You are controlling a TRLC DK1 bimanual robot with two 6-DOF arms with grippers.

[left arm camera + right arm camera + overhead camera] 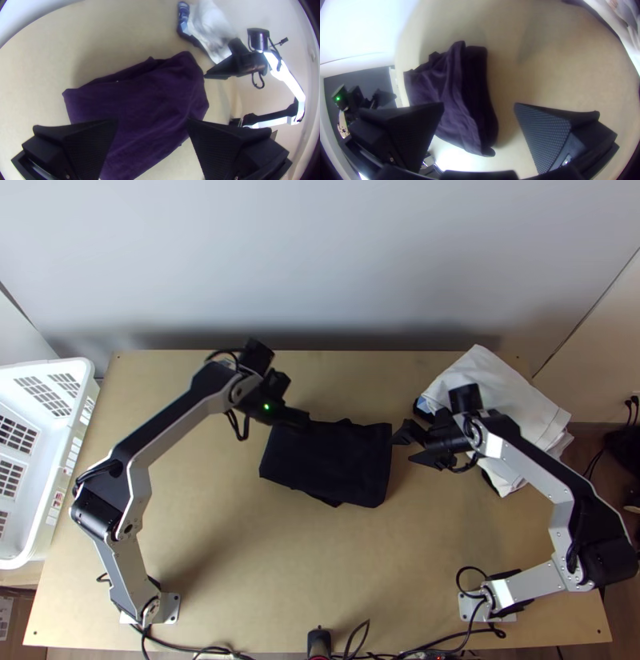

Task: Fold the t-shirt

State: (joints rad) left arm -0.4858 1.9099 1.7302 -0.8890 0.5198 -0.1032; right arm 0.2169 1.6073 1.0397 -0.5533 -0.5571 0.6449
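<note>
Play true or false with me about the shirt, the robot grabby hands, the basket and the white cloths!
The t-shirt is dark. True.
The t-shirt is spread out wide. False: it is folded up small, with layers showing.
The left gripper and right gripper are both open. True.
Something white covers the t-shirt. False: the white cloths lie apart from it, at the table's right side.
A white basket is by the table's left edge. True.

Left gripper (294, 400), right gripper (403, 450), fingers apart
</note>
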